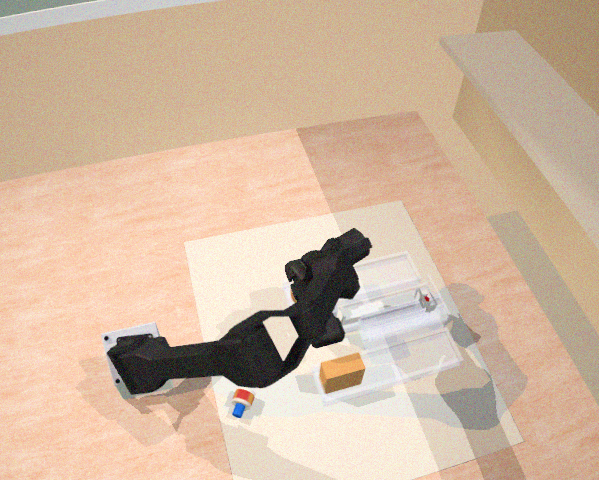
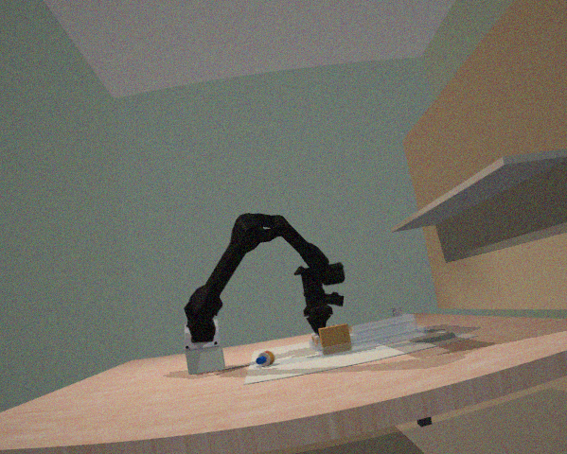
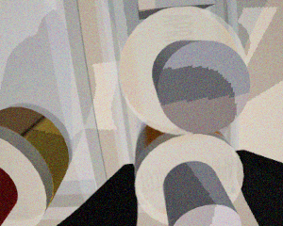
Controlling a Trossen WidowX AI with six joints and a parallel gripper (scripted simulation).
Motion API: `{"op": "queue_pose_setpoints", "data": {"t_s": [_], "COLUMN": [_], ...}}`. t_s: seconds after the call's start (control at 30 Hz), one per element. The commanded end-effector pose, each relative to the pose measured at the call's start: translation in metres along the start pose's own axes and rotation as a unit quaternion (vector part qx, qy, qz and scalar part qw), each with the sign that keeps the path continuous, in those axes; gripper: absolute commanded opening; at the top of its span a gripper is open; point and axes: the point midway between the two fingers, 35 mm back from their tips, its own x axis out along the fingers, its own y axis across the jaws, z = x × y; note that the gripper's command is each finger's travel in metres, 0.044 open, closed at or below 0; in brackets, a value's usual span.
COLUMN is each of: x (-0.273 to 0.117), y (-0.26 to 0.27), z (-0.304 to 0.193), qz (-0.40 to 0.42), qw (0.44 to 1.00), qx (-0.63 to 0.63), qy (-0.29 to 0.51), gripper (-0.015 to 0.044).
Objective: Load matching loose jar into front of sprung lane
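Now: cream jar in the gripper at the lane mouth

Clamped in the gripper (image 3: 179, 214), the cream jar (image 3: 192, 195) with grey lid sits just before its twin (image 3: 186, 70) in the white lane (image 1: 392, 310); a red-banded jar (image 1: 242, 401) lies apart.

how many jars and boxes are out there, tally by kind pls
jars: 4 (held cream jar, cream jar ahead of it, brown and red jar, red and blue jar)
boxes: 1 (orange box)
total: 5
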Motion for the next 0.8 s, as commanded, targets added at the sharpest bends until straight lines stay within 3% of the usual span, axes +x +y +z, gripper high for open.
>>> {"op": "queue_pose_setpoints", "data": {"t_s": [0.0,0.2,0.57,0.77], "x": [0.0001,0.0001,0.0000,-0.0076], "y": [0.0001,0.0001,0.0001,0.0002], "z": [-0.0011,-0.0011,-0.0002,0.0000], "qz": [0.000,0.000,0.000,0.000], "qw": [1.000,1.000,1.000,1.000], "qx": [0.003,0.003,0.003,0.003], "qy": [0.000,0.000,0.000,0.000], "gripper": [0.0000,0.0000,0.0289,0.0307]}}
